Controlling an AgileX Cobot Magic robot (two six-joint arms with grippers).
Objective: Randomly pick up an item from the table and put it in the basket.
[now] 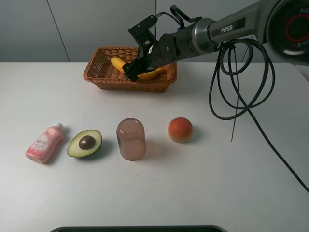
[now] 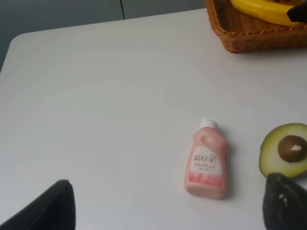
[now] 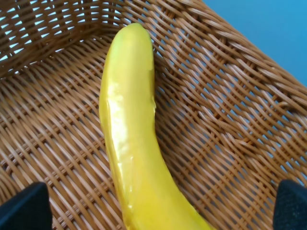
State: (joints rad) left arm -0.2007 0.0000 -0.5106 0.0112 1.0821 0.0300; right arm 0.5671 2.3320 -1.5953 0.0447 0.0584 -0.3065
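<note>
One risk: the right gripper (image 3: 158, 208), jaws wide and empty astride the banana (image 3: 127, 120), may snag the far-edge basket (image 3: 230, 120) when lifting.

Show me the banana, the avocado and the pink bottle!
banana (image 3: 128, 134): right wrist view, middle of its peel.
avocado (image 1: 87, 142): exterior high view, on its pit.
bottle (image 2: 206, 163): left wrist view, on its label.
</note>
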